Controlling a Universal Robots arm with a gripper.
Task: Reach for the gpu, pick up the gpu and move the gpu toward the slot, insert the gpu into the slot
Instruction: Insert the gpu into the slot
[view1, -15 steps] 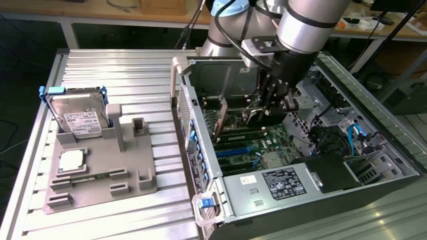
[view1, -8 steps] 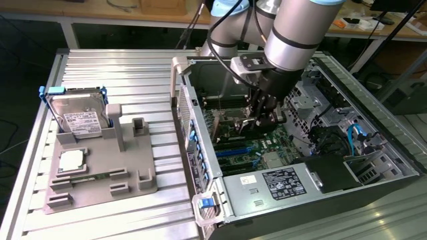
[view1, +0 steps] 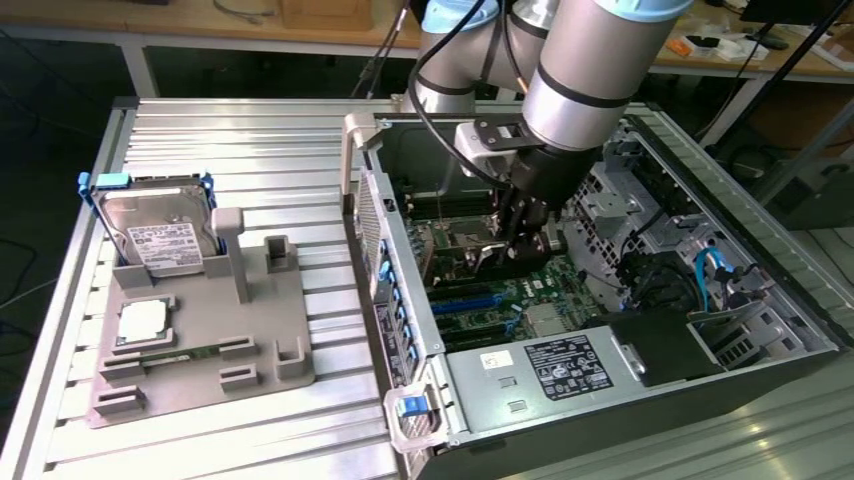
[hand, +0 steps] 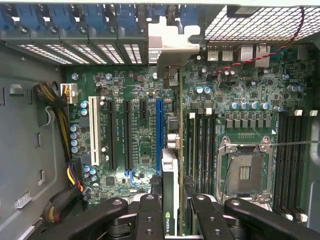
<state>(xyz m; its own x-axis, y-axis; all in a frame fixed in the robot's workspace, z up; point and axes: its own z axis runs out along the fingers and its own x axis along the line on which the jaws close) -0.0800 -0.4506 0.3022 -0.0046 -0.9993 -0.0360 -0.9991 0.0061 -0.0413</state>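
Fingers (hand: 150, 215) of the gripper (hand: 173, 205) clamp the gpu (hand: 170, 175) edge-on near the slot (hand: 159, 130). We judge it light, stiff, fragile — best held by its bare edges.

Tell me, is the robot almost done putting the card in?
Nearly. Done: the gpu has been picked up and brought inside the case, gripped by the tool. In hand: it hangs over the board, close beside the blue slot. Left: pushing it in. The slot shows bare blue along its length, so the gpu is not seated yet.
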